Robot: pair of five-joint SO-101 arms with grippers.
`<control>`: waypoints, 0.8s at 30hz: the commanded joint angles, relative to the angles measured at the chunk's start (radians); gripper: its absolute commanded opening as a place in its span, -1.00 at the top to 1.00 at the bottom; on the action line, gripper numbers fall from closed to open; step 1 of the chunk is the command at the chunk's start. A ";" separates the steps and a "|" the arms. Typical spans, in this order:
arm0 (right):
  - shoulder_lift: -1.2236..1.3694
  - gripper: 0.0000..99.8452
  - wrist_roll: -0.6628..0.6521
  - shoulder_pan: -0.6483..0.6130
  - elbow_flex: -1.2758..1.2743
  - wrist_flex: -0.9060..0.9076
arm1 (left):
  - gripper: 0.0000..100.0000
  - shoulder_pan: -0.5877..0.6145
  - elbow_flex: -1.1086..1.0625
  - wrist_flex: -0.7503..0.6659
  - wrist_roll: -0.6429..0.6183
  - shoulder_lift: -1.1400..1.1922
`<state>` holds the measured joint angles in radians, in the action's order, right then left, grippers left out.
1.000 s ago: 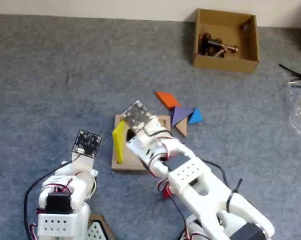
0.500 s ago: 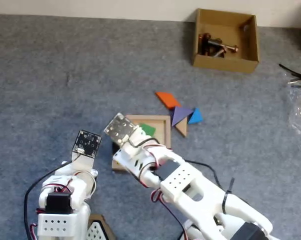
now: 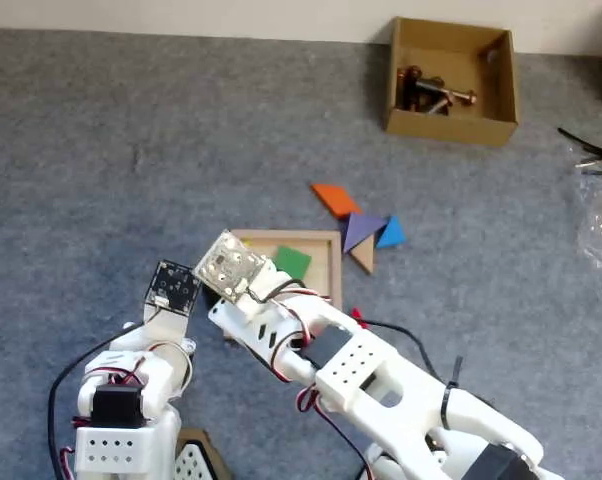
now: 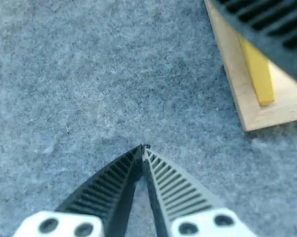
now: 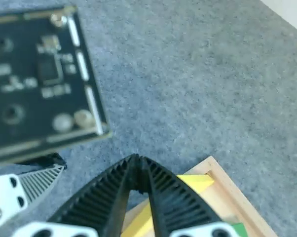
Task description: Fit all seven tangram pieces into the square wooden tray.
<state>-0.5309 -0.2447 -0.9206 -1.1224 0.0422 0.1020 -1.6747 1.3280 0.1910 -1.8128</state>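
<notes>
Change: the right arm (image 3: pixel 381 380) has swung from over the middle of the tray (image 3: pixel 301 235) to its near-left corner, close to the left arm (image 3: pixel 131 400). The right gripper (image 5: pixel 138 163) has fingers pressed together, nothing between them. A second ago the yellow piece (image 4: pixel 257 69) stood on edge along the tray's left rim. Now, in the left wrist view, it lies inside the tray against that rim, under the right gripper. I cannot tell if it is flat or leaning. The green piece (image 3: pixel 291 262), covered by the arm before, shows flat in the tray's far part.

Meaning: likely a nudge to seat the yellow piece, result unclear. Two pieces are in the tray, the rest outside.

The left arm hasn't moved. The left gripper (image 4: pixel 143 148) is closed and empty, over the grey carpet (image 3: pixel 131 150) just beside the tray's corner.

Around:
- A cardboard box (image 3: pixel 446 128) with metal bits sits well apart at the far right.
- Orange piece (image 3: pixel 333 198), purple piece (image 3: pixel 361 228), blue piece (image 3: pixel 389 234) and tan piece (image 3: pixel 363 258) cluster just beside the tray's right corner.

In the way:
- The two grippers crowd the same tray corner.
- The right arm covers much of the tray from above.
- The loose pieces touch each other, so picking one may shift its neighbours.
</notes>
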 commanded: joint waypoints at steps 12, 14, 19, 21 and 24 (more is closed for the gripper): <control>0.035 0.99 0.005 -0.015 0.051 -0.038 | 0.99 0.004 -0.021 0.005 -0.008 -0.008; 0.077 0.99 0.005 -0.015 0.058 -0.038 | 0.99 0.004 -0.021 0.005 -0.008 -0.008; 0.147 0.99 0.005 -0.012 0.061 -0.042 | 0.99 0.004 -0.021 0.005 -0.008 -0.008; 0.154 0.99 0.005 -0.010 0.054 -0.090 | 0.99 0.004 -0.021 0.005 -0.008 -0.008; 0.157 0.99 0.005 -0.008 0.053 -0.124 | 0.99 0.004 -0.021 0.005 -0.008 -0.008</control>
<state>-0.3652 -0.2447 -0.9252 -1.1224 -0.0330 0.1020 -1.6747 1.3280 0.1910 -1.8128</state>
